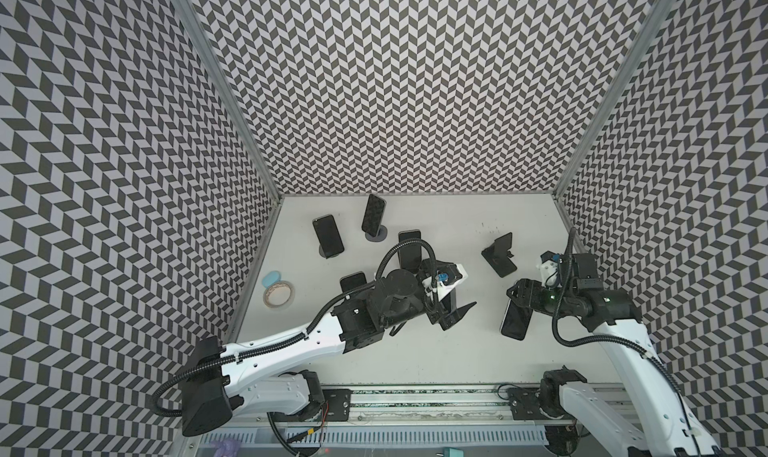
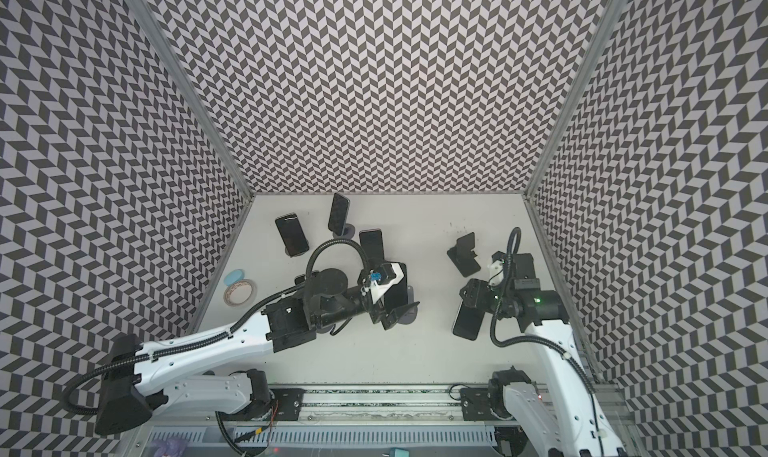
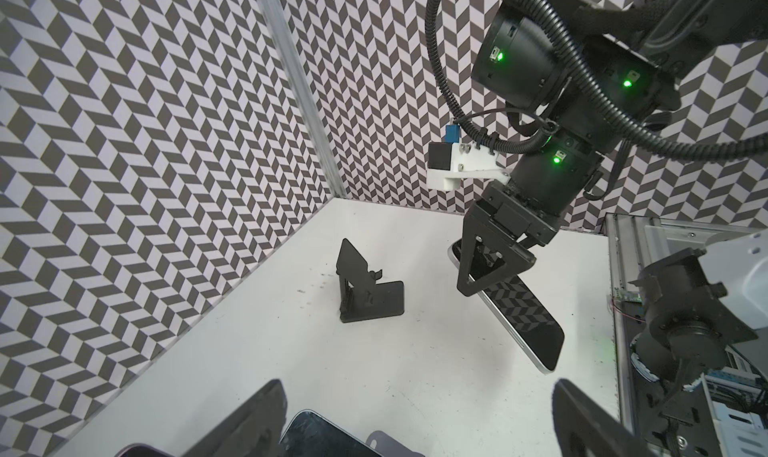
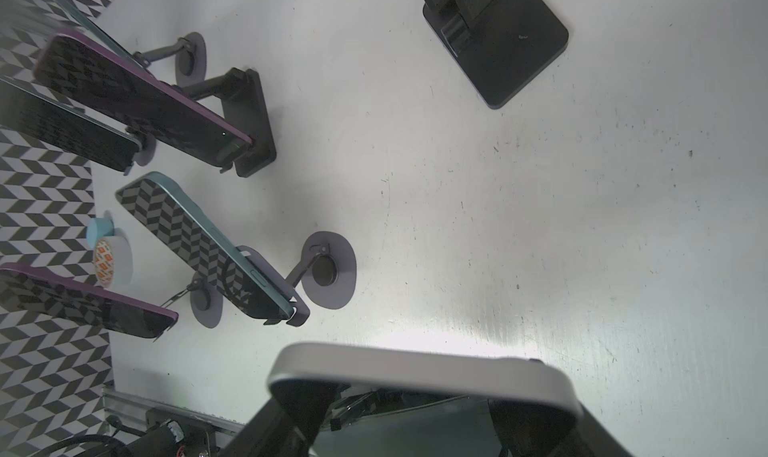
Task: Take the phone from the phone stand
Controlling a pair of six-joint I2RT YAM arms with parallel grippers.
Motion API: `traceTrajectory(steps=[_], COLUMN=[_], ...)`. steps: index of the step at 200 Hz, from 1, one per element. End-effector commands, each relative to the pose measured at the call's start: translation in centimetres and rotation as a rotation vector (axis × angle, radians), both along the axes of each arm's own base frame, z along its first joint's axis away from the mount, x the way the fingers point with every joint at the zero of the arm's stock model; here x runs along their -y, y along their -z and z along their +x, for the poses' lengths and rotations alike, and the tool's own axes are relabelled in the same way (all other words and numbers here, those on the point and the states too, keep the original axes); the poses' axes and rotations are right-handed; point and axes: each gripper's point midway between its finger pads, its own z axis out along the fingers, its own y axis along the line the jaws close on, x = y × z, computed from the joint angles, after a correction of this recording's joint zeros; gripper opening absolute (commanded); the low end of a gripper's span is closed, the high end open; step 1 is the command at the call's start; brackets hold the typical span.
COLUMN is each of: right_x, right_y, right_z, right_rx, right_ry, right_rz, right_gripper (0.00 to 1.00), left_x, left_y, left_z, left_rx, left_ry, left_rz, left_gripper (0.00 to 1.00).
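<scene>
**Top views.** The right gripper (image 1: pixel 517 299) has its jaws partly closed across one end of the phone (image 1: pixel 513 324). The grip shows in both top views, phone (image 2: pixel 467 322) included. The phone is off the phone stand (image 1: pixel 500 256), which stands empty just beyond it toward the back wall, apart from it. The phone's long axis runs roughly back to front of the table (image 1: pixel 436 359), with the free end pointing at the near rail and the dark screen up. The left gripper (image 1: pixel 459 315) hangs mid-table, jaws spread wide, nothing between them.

**Left wrist view.** The phone (image 3: pixel 523 318) slopes down from its gripped end to its free end, and the upturned screen mirrors the chevron walls. Whether the free end touches the table: cannot tell. The phone stand (image 3: pixel 368 295) is upright and bare, near the phone but apart from it. The left gripper's fingers (image 3: pixel 257 417) stand far apart at the frame edge.

**Right wrist view.** The phone (image 4: pixel 419 365) shows its silver end edge spanning between the two fingers. The empty phone stand (image 4: pixel 505 48) lies ahead. Other phones (image 4: pixel 199 243) sit tilted on their own stands across the table, near a tape roll (image 4: pixel 109 264).
</scene>
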Motion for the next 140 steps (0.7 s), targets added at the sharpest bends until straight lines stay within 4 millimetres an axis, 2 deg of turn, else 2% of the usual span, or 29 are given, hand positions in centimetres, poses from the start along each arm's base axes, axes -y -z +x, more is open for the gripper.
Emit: traceTrajectory(steps=[1,30,55,106,140], right_x=[0.3,0.3,1.1,2.4,3.1], right_y=[0.1,0.7,1.1,4.6,5.2], right_z=[0.8,1.1,1.7,2.0,2.9], right_rx=[0.016,0.008,0.008,-0.107,-0.107], right_ry=[0.019,0.048,0.099,0.196,0.247], right_rz=[-0.034,-0.03,-0.057,-0.105,-0.129], right_gripper=[0.0,0.0,0.0,0.0,0.0], left_x=[0.0,0.3,0.7,1.3,1.3], left_y=[-0.7,-0.5,-0.5,-1.1,-1.4], left_z=[0.7,1.1,1.3,1.5,1.6], left_rx=[-0.04,-0.046,-0.036,-0.039,-0.033], left_ry=[-0.062,-0.071,-0.07,-0.073,-0.076], left_rz=[-0.04,-0.042,-0.031,-0.046,-0.064], left_gripper=[1.0,1.0,1.0,0.99,1.0])
